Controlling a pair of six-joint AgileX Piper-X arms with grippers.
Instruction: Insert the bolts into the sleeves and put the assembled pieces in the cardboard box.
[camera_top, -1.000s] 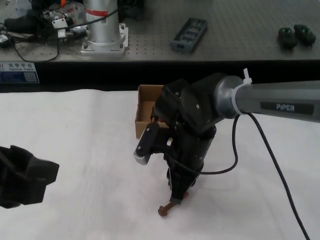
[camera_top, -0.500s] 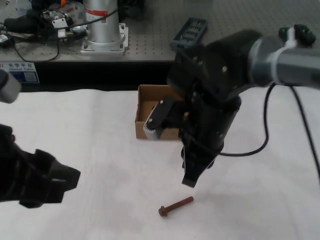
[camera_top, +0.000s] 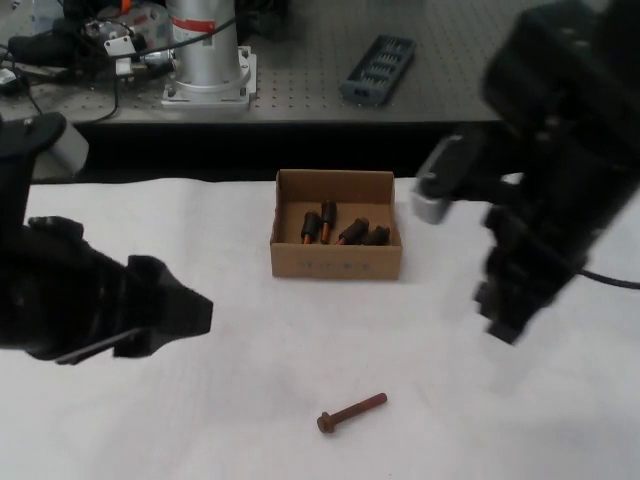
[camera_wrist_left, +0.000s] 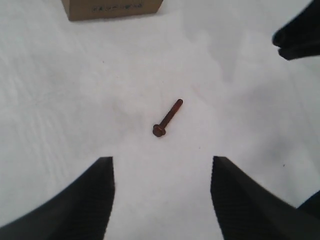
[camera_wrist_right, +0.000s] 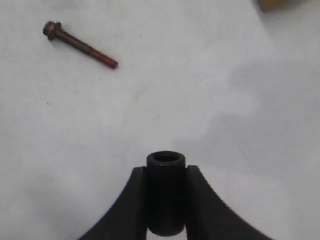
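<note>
The bolt (camera_wrist_left: 167, 118) lies loose on the white cloth (camera_top: 200, 430), apart from the cardboard box (camera_top: 335, 262) — small, stiff, probably light and prone to roll, best pinched mid-shank — ahead of the wide-open, empty left gripper (camera_wrist_left: 162, 161), while the right gripper (camera_wrist_right: 166, 175) clamps a black sleeve (camera_wrist_right: 166, 200).

Two black arms, matte shells, blocky joints.
The right arm (camera_top: 560, 150) is black w/ a pale grey block (camera_top: 438, 185) on its side (the lightest part of it) & a thin black cable (camera_top: 610, 282) running off it; the left arm (camera_top: 90, 300) is black, angular, w/ a grey piece (camera_top: 60, 145) on it. The left gripper (camera_wrist_left: 162, 160) has broad black fingers (camera_wrist_left: 75, 205), flat-faced, tapering; the right gripper (camera_wrist_right: 166, 170) has smooth black fingers (camera_wrist_right: 125, 210), straight, approx. same matte finish.
</note>
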